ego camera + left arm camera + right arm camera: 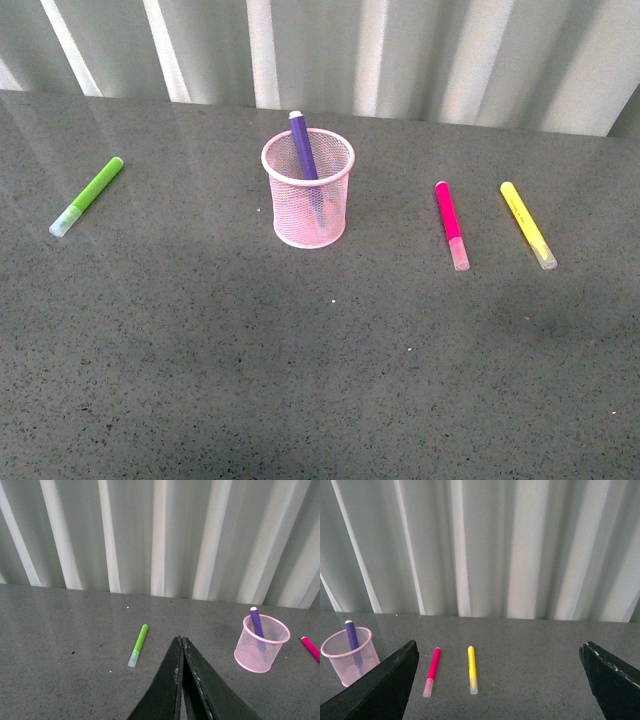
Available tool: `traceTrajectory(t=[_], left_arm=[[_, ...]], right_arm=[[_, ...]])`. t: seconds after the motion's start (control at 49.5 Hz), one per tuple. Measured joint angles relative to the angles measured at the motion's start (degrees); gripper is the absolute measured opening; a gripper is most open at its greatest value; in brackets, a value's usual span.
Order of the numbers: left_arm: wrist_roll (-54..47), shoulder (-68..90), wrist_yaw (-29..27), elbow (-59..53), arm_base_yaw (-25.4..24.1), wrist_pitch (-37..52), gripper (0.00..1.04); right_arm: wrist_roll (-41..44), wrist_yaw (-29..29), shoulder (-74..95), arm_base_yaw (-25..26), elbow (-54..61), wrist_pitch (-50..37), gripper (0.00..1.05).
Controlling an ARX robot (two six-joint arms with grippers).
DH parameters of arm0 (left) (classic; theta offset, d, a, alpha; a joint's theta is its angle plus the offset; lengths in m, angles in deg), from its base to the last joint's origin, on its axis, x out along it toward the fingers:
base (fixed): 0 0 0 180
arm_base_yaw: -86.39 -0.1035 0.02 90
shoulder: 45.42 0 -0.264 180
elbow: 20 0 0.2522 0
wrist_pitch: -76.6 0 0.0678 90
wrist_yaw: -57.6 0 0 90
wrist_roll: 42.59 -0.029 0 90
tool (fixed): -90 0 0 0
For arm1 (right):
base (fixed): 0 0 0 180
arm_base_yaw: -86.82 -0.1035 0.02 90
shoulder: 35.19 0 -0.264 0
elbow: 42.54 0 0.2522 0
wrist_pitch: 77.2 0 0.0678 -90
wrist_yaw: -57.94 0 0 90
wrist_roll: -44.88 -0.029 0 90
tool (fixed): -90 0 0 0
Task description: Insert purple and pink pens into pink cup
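The pink mesh cup (308, 200) stands at the table's middle back. The purple pen (303, 146) leans inside it, its end sticking above the rim. The pink pen (451, 224) lies flat on the table to the cup's right, clear cap toward me. Neither gripper shows in the front view. In the left wrist view my left gripper (180, 642) is shut and empty, well short of the cup (261, 644). In the right wrist view my right gripper (499, 652) is wide open and empty, with the pink pen (432, 671) and the cup (347, 656) ahead of it.
A lime-green marker (87, 195) lies at the left of the table. A yellow marker (527, 224) lies just right of the pink pen. A corrugated grey wall (400, 50) runs along the table's back edge.
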Motion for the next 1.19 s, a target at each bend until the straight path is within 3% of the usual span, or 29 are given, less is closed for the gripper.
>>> traceTrajectory(t=[0.182, 0.505, 0.646, 0.727, 0.808, 0.909, 1.091, 1.192], left_arm=[[0.0, 0.0, 0.0, 0.0, 0.0, 0.0, 0.06], [0.0, 0.0, 0.0, 0.0, 0.0, 0.0, 0.78], [0.0, 0.0, 0.0, 0.0, 0.0, 0.0, 0.99], [-0.1, 0.0, 0.0, 0.0, 0.0, 0.0, 0.98], [-0.2, 0.0, 0.2, 0.0, 0.0, 0.0, 0.98], [-0.2, 0.0, 0.0, 0.0, 0.0, 0.0, 0.98], [-0.2, -0.1, 0.0, 0.0, 0.0, 0.0, 0.98], [-0.2, -0.1, 0.0, 0.0, 0.0, 0.0, 0.98]], right_arm=[[0.0, 0.0, 0.0, 0.0, 0.0, 0.0, 0.98], [0.0, 0.0, 0.0, 0.0, 0.0, 0.0, 0.98], [0.0, 0.0, 0.0, 0.0, 0.0, 0.0, 0.98], [-0.3, -1.8, 0.8, 0.8, -0.5, 1.6, 0.98], [-1.7, -16.3, 7.9, 3.3, -5.7, 11.4, 0.98], [-2.7, -21.9, 16.5, 2.1, -11.5, 7.8, 0.98], [-6.8, -19.0, 39.8, 4.7, -27.5, -12.1, 0.98], [-10.8, -13.1, 57.4, 5.6, -38.5, -14.3, 0.98]])
